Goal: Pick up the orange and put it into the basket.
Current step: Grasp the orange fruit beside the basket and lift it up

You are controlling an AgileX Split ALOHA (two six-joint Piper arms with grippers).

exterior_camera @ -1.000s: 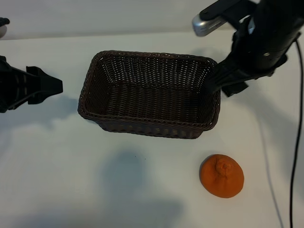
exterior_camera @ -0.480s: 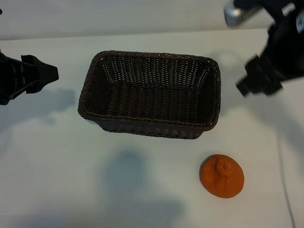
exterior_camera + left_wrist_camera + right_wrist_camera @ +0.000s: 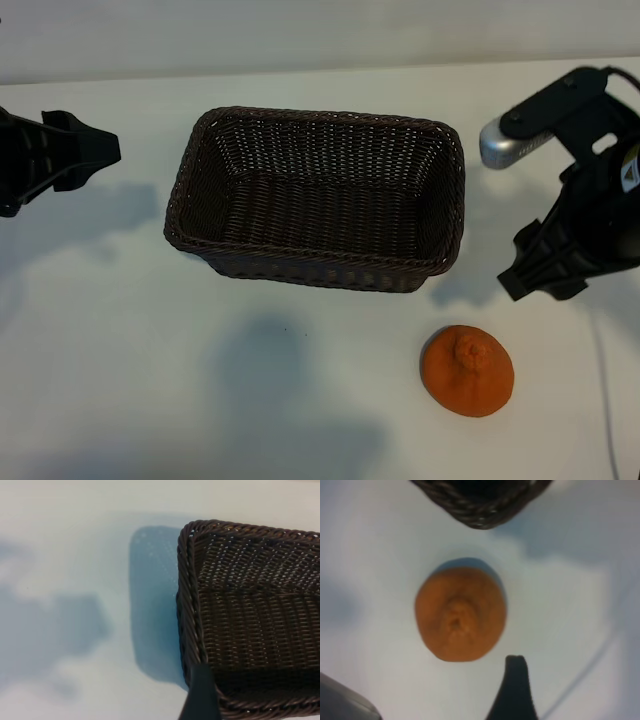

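Observation:
The orange [image 3: 467,370] lies on the white table in front of the basket's right end, bump upward. The dark-brown wicker basket [image 3: 300,268] stands in the middle of the table with nothing in it. My right gripper [image 3: 520,265] hovers open to the right of the basket, a little behind and to the right of the orange. In the right wrist view the orange [image 3: 460,614] lies just beyond one black finger [image 3: 515,690], apart from it, with a basket corner [image 3: 480,510] farther off. My left gripper [image 3: 92,142] is open at the far left, pointing at the basket [image 3: 250,630].
A cable's shadow runs along the table at the right edge. The arms cast shadows on the bare table in front of the basket and to its left.
The right arm has swung from over the basket's right end out to the right and forward, closer to the orange. The left gripper has drawn back slightly to the left.

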